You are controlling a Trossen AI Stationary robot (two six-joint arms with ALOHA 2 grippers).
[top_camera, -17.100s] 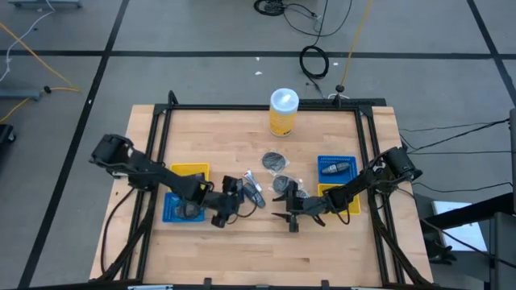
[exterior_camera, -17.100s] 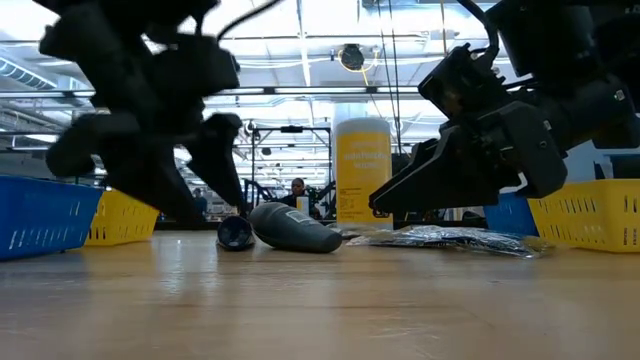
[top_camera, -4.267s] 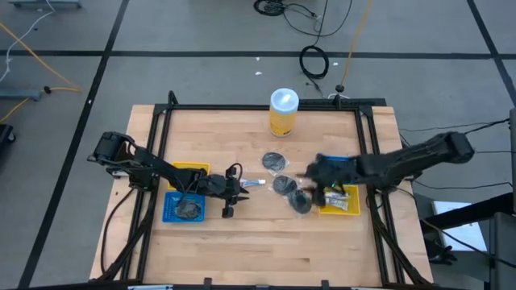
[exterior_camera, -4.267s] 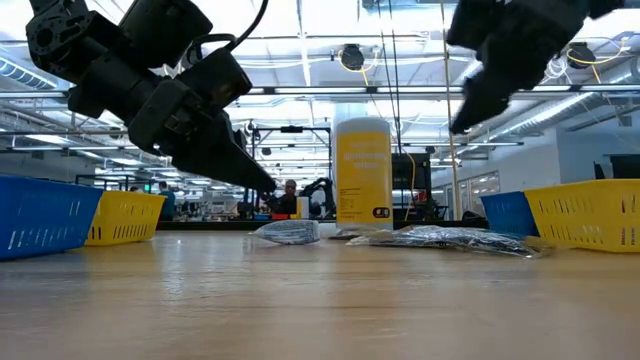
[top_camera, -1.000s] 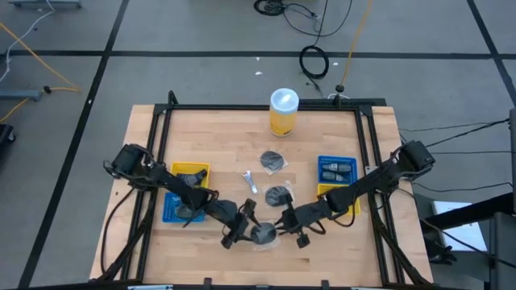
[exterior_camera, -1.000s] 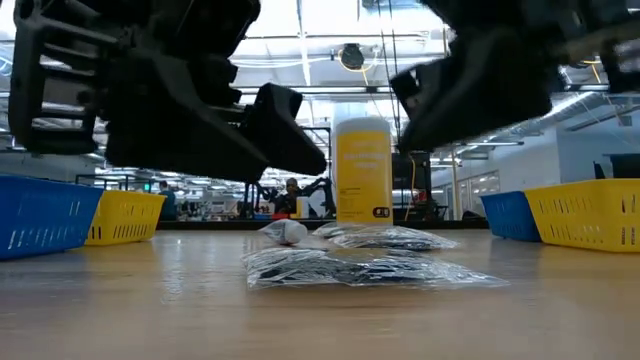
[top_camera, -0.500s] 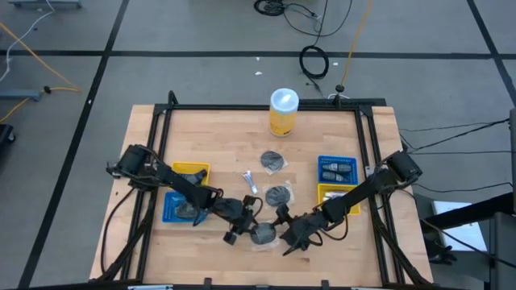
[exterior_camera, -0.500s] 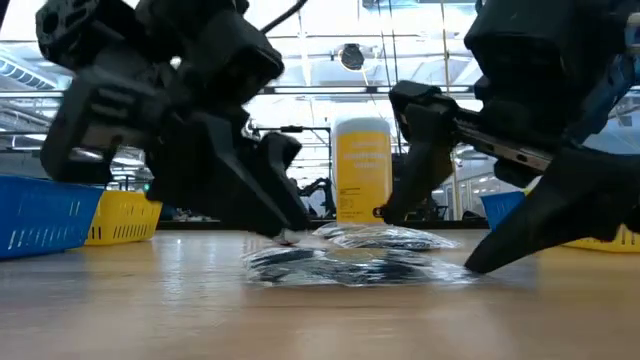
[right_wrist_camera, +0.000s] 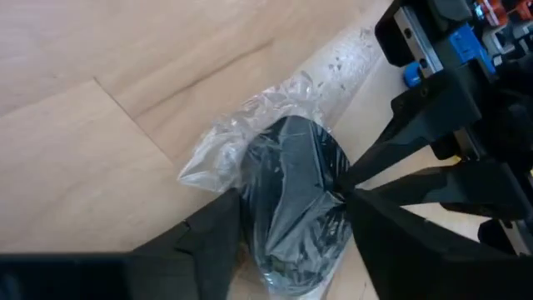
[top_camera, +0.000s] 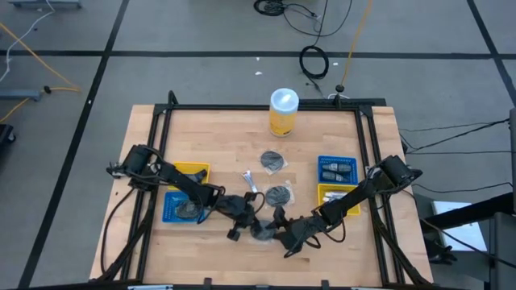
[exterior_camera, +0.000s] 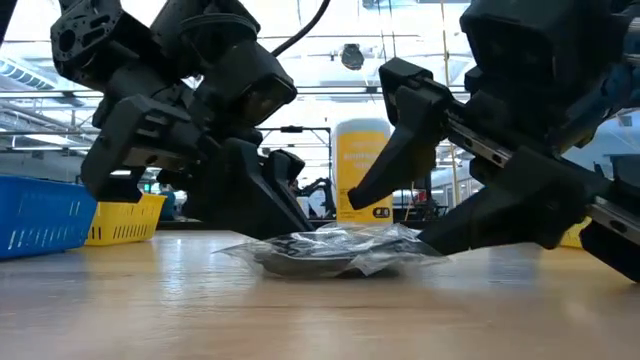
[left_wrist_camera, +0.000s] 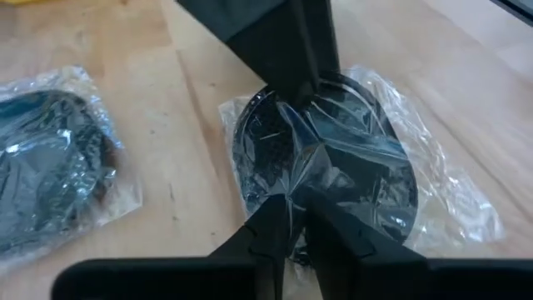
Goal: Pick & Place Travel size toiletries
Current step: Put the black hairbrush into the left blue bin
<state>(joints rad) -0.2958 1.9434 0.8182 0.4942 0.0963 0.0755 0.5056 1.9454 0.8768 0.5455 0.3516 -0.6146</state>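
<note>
A flat dark-grey disc in a clear bag (top_camera: 262,230) lies on the table near the front middle, between my two grippers. My left gripper (top_camera: 247,219) is shut on its wrap (left_wrist_camera: 293,190). My right gripper (top_camera: 282,234) is open. Its fingers (right_wrist_camera: 212,237) stand on either side of the disc (right_wrist_camera: 293,196), coming from the table's right. Two more bagged discs (top_camera: 275,161) (top_camera: 278,194) and a small whitish tube (top_camera: 251,180) lie on the wood farther back. My left gripper pinches a pucker of the clear wrap (left_wrist_camera: 291,179) over the disc's edge between its two fingertips. It comes in low and slanting from the table's left. The wrap is drawn up into a peak (exterior_camera: 335,235), and the disc's underside rests on the table (exterior_camera: 305,266). My right gripper: whether its fingers touch the bag's edges, I cannot tell.
A tall yellow canister with a white lid (top_camera: 284,111) stands at the far middle. At the right are a blue tray (top_camera: 336,169) with items and a yellow tray (top_camera: 345,193). At the left are a yellow tray (top_camera: 191,170) and a blue tray (top_camera: 179,209).
My left gripper has moved in on the bagged disc and shut on its wrap. The bag lay flat before and is now bunched up into a peak. My right gripper has edged toward the table's near edge, beside the disc.
</note>
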